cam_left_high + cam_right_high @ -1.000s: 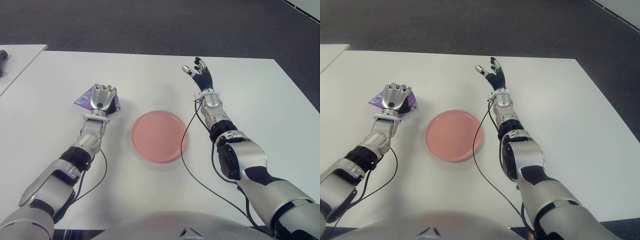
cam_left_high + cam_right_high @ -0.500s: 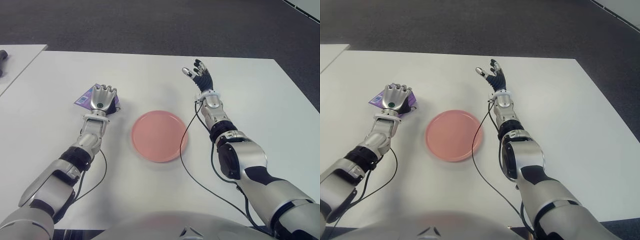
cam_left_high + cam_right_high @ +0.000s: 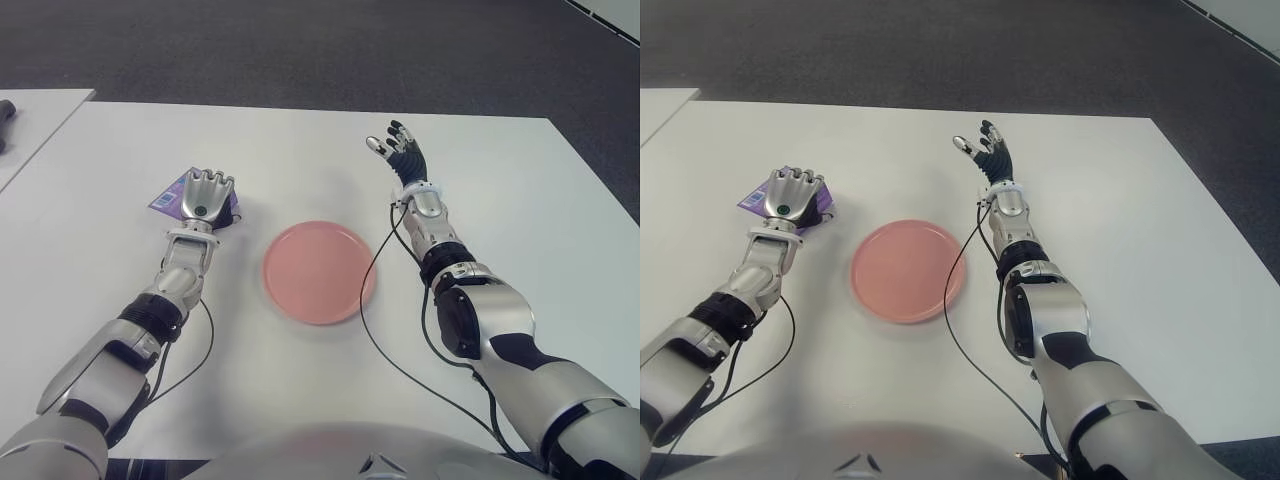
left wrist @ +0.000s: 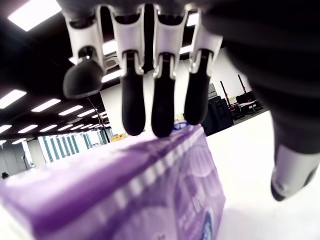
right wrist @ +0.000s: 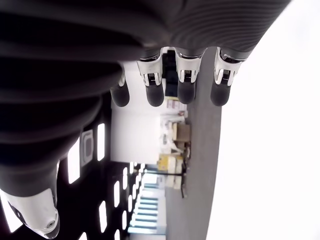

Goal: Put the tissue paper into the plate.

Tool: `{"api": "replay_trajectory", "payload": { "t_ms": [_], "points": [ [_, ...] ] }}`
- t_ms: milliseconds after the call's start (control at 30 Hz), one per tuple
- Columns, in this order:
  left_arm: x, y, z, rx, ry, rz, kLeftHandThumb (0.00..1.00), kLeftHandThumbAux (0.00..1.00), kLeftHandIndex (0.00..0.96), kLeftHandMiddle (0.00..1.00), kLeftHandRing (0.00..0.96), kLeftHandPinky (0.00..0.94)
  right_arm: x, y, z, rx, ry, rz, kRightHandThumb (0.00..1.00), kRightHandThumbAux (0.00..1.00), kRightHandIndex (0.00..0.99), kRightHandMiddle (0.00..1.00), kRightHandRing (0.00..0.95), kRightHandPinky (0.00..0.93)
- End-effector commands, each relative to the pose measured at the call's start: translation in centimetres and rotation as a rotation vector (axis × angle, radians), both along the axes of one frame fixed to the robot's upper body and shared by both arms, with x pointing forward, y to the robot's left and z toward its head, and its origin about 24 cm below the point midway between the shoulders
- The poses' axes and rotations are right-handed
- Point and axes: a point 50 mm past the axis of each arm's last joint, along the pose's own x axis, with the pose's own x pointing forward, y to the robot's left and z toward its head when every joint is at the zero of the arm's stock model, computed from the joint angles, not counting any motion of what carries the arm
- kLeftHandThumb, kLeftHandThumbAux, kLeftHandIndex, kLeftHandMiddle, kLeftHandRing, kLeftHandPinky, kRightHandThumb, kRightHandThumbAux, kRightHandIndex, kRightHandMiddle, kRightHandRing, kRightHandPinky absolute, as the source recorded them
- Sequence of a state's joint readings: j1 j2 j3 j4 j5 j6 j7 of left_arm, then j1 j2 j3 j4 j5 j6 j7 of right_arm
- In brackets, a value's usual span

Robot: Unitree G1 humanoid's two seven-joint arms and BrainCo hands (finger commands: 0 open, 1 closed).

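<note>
The left hand (image 3: pixel 204 196) is closed on the purple tissue pack (image 4: pixel 125 195) — fingers curled over it — left of the pink plate (image 3: pixel 318 271). The right hand (image 3: pixel 405 157) (open, empty) is beyond the plate's right edge.

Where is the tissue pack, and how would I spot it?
Look at the white table, then find the round pink plate in the middle. On the robot's left of it, the left robot hand sits over the tissue pack. It is the only purple thing there.
</note>
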State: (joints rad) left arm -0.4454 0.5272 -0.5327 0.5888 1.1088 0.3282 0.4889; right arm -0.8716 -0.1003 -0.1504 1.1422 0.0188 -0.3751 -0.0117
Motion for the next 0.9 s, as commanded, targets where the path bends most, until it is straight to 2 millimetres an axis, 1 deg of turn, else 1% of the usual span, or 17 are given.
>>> {"api": "replay_trajectory", "payload": {
  "t_ms": [33, 133, 233, 300, 367, 433, 467, 500, 533, 567, 600, 900],
  "points": [
    [-0.4, 0.1, -0.5, 0.022, 0.016, -0.001, 0.955, 0.645, 0.462, 0.472, 0.483, 0.807, -1.7, -0.9, -1.8, 0.053, -0.018, -0.005, 0.209, 0.638, 0.0, 0.0, 0.0, 0.0],
    [-0.4, 0.1, -0.5, 0.017, 0.022, -0.001, 0.955, 0.645, 0.462, 0.472, 0.483, 0.802, -2.0, -1.0, -1.8, 0.065, -0.022, 0.004, 0.226, 0.638, 0.0, 0.0, 0.0, 0.003],
    [-0.4, 0.1, -0.5, 0.012, 0.025, -0.003, 0.955, 0.645, 0.462, 0.471, 0.484, 0.8, -2.8, -1.1, -2.4, 0.057, -0.036, 0.006, 0.228, 0.637, 0.0, 0.0, 0.0, 0.004],
    [-0.4, 0.1, -0.5, 0.009, 0.026, -0.004, 0.955, 0.645, 0.462, 0.471, 0.484, 0.797, -3.8, -1.1, -3.0, 0.044, -0.054, 0.006, 0.222, 0.637, 0.0, 0.0, 0.0, 0.006],
    [-0.4, 0.1, -0.4, 0.0, 0.028, -0.004, 0.955, 0.645, 0.462, 0.472, 0.484, 0.793, -5.0, -1.2, -3.2, 0.029, -0.08, 0.007, 0.214, 0.637, 0.0, 0.0, 0.0, 0.008],
    [-0.4, 0.1, -0.4, -0.004, 0.028, -0.004, 0.955, 0.645, 0.462, 0.472, 0.484, 0.791, -5.4, -1.2, -3.1, 0.024, -0.087, 0.007, 0.208, 0.636, 0.0, 0.0, 0.0, 0.009],
    [-0.4, 0.1, -0.4, -0.005, 0.026, -0.004, 0.955, 0.645, 0.462, 0.472, 0.484, 0.79, -6.9, -1.2, -2.8, 0.022, -0.127, 0.019, 0.206, 0.636, 0.0, 0.0, 0.0, 0.01],
    [-0.4, 0.1, -0.4, -0.005, 0.024, -0.003, 0.955, 0.645, 0.462, 0.473, 0.484, 0.791, -9.2, -1.0, -2.2, 0.019, -0.183, 0.036, 0.204, 0.633, 0.0, 0.0, 0.0, 0.008],
    [-0.4, 0.1, -0.3, -0.004, 0.022, -0.003, 0.955, 0.644, 0.462, 0.475, 0.484, 0.793, -11.0, -0.9, -1.6, 0.019, -0.221, 0.048, 0.203, 0.63, 0.0, 0.0, 0.0, 0.006],
    [-0.4, 0.1, -0.3, -0.001, 0.018, -0.002, 0.955, 0.644, 0.462, 0.476, 0.484, 0.795, -12.2, -0.8, -1.2, 0.021, -0.242, 0.055, 0.201, 0.627, 0.0, 0.0, 0.0, 0.004],
    [-0.4, 0.1, -0.3, 0.001, 0.015, -0.002, 0.955, 0.644, 0.462, 0.476, 0.484, 0.799, -12.5, -0.7, -1.0, 0.021, -0.247, 0.057, 0.2, 0.624, 0.0, 0.0, 0.0, 0.002],
    [-0.4, 0.2, -0.1, 0.005, 0.004, -0.011, 0.955, 0.644, 0.462, 0.476, 0.483, 0.813, -13.1, -0.7, -0.6, 0.022, -0.224, 0.057, 0.198, 0.62, 0.0, 0.0, 0.0, 0.0]
  ]
}}
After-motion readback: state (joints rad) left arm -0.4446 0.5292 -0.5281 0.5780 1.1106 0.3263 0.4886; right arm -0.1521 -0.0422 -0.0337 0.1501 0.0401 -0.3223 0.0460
